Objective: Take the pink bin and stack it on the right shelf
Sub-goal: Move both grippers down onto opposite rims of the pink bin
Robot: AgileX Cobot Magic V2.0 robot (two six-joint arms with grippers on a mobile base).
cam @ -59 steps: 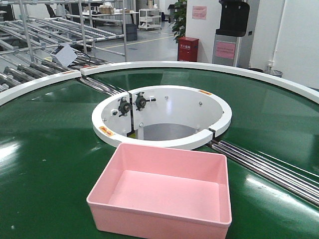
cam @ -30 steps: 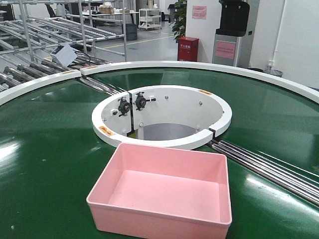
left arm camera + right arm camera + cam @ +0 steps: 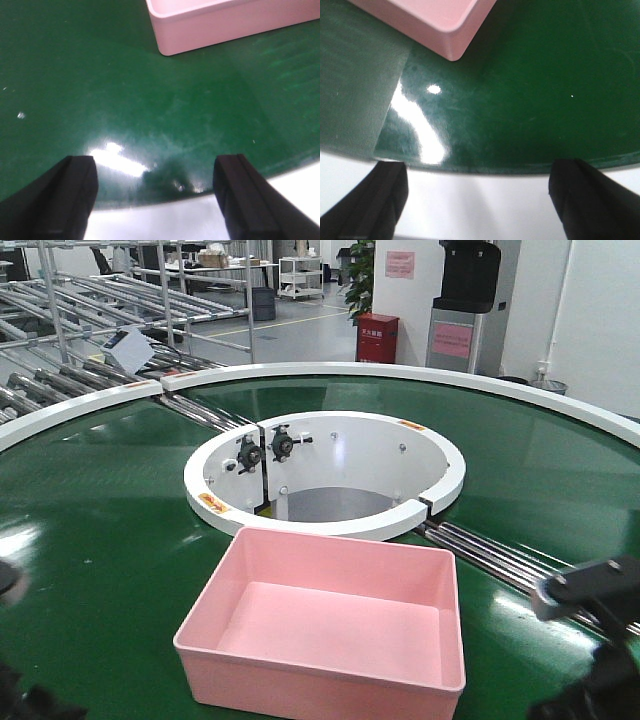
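Bin point(image 3: 300, 685), smooth pink plastic, sits on glossy green belt point(image 3: 100, 540); I see left pincer point(image 3: 157, 200) and right pincer point(image 3: 480, 200) spread wide, empty.

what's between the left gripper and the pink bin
Only bare green conveyor belt with a glare patch, as the left wrist view shows: the open left gripper faces a corner of the pink bin across it.

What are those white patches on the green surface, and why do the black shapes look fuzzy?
Left wrist view: white glare, likely reflected lamps, on the shiny belt; the black fingers are out of focus. Right wrist view: similar glare streaks near the pink bin, fingers equally soft. Front view: even light, bin sharp, but the dark arm at right is blurred.
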